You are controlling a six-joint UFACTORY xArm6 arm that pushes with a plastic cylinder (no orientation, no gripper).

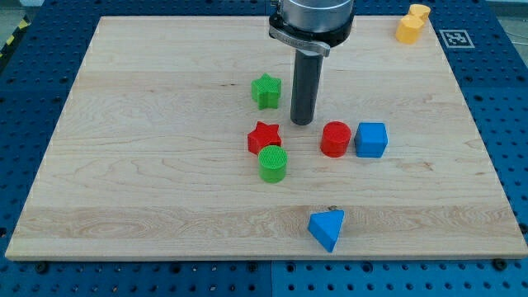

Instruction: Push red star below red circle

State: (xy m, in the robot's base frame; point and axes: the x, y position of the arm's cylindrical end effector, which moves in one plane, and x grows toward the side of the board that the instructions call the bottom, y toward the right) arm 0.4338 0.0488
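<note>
The red star (264, 137) lies near the middle of the wooden board (124, 165). The red circle (336, 139) stands to its right at about the same height in the view. My tip (302, 122) rests on the board between them, slightly above both, touching neither. A green circle (272, 163) sits right against the red star's lower right side.
A green star (266, 90) lies above the red star, left of the rod. A blue cube (371, 139) sits just off the red circle's right side. A blue triangle (327, 228) lies near the view's bottom edge. Two yellow blocks (412, 24) sit at the top right corner.
</note>
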